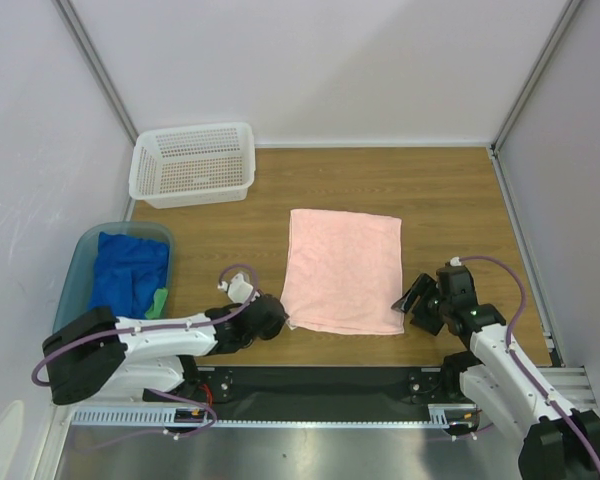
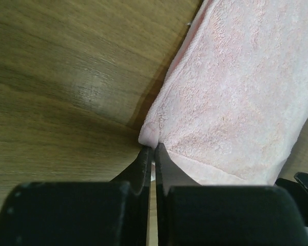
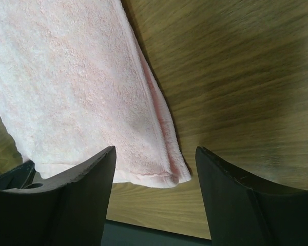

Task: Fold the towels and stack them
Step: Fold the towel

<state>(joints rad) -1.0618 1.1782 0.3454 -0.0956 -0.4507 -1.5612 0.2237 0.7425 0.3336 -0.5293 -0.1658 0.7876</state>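
Top view, clock centred on the table, 6 o'clock at the arm bases.

- 9 o'clock: translucent teal-blue plastic tub (image 1: 83,262), rounded rectangle. A crumpled royal blue terry towel (image 1: 128,268) sits inside it, with a bright green terry towel (image 1: 158,302) bunched at its 5 o'clock corner.
- 11 o'clock: white perforated plastic basket (image 1: 193,163), rectangular with mesh walls.
- 7 o'clock: left gripper (image 1: 280,320) (image 2: 153,148) has its black fingers pressed together, pinching the near-left corner of the pale pink terry towel (image 1: 343,270) (image 2: 236,92) (image 3: 66,82). That corner puckers into a small lump at the tips.
- Centre: the pink towel lies flat on the wood-grain table (image 1: 460,200). It is a soft looped-pile rectangle, slightly skewed, with a hemmed edge.
- 5 o'clock: right gripper (image 1: 412,302) (image 3: 155,151) has its jaws spread wide and grips nothing. Its matte black fingers (image 3: 231,195) straddle the towel's rounded near-right corner. I can't tell whether they touch the cloth.
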